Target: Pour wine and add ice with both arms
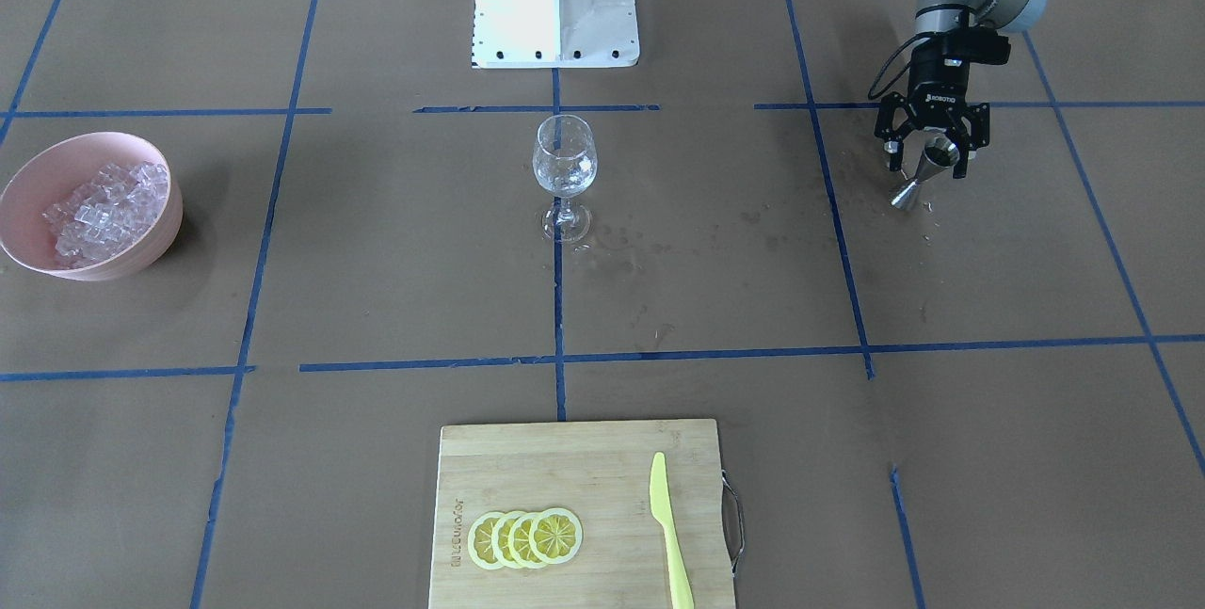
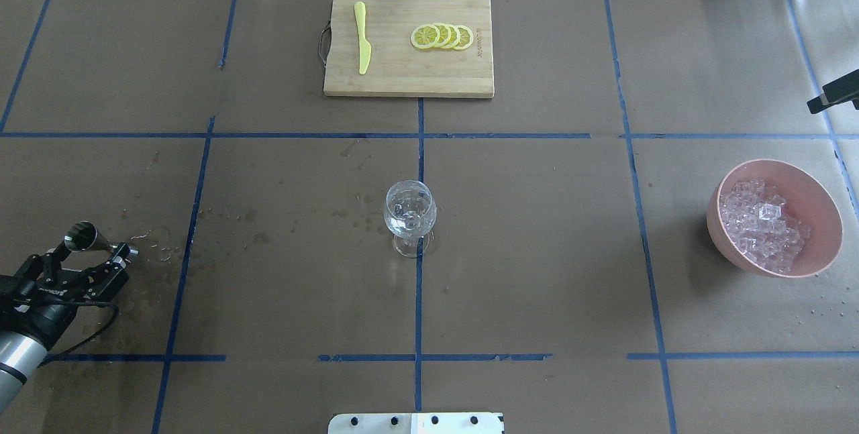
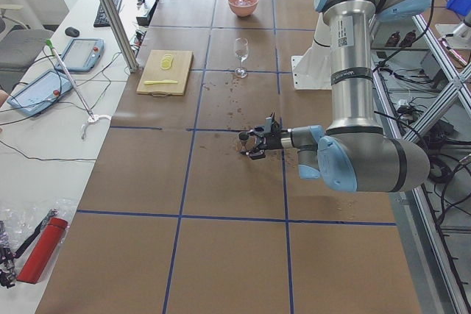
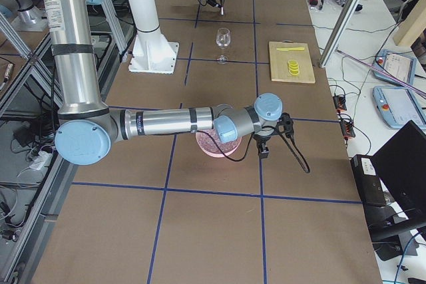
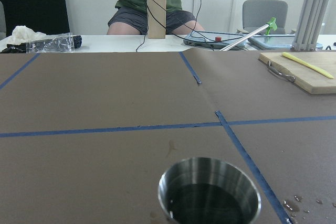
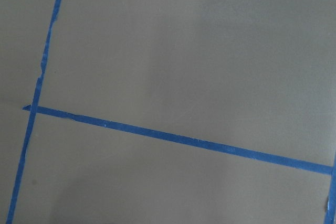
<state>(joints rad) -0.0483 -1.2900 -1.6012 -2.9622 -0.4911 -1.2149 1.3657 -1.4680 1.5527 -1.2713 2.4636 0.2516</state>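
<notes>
My left gripper (image 1: pixel 925 157) is open at the table's left end, its fingers spread either side of a steel jigger (image 1: pixel 923 178) that stands between them. In the overhead view the gripper (image 2: pixel 90 251) is low over the jigger (image 2: pixel 82 236). The left wrist view shows the jigger's cup (image 5: pixel 210 195), dark inside. The wine glass (image 2: pixel 409 214) stands at mid-table with a little clear wine (image 1: pixel 563 178) in it. Ice cubes (image 2: pixel 764 225) fill a pink bowl (image 2: pixel 815 192) on the right. My right gripper (image 4: pixel 265 147) hangs beside the bowl; it is open.
A wooden cutting board (image 2: pixel 396 72) on the far side holds lemon slices (image 2: pixel 443 36) and a yellow knife (image 2: pixel 362 38). The white pedestal base (image 1: pixel 555 2) is on the near side of the glass. Wet spots (image 2: pixel 158 246) mark the paper by the jigger. The right wrist view shows only paper and blue tape (image 6: pixel 178 139).
</notes>
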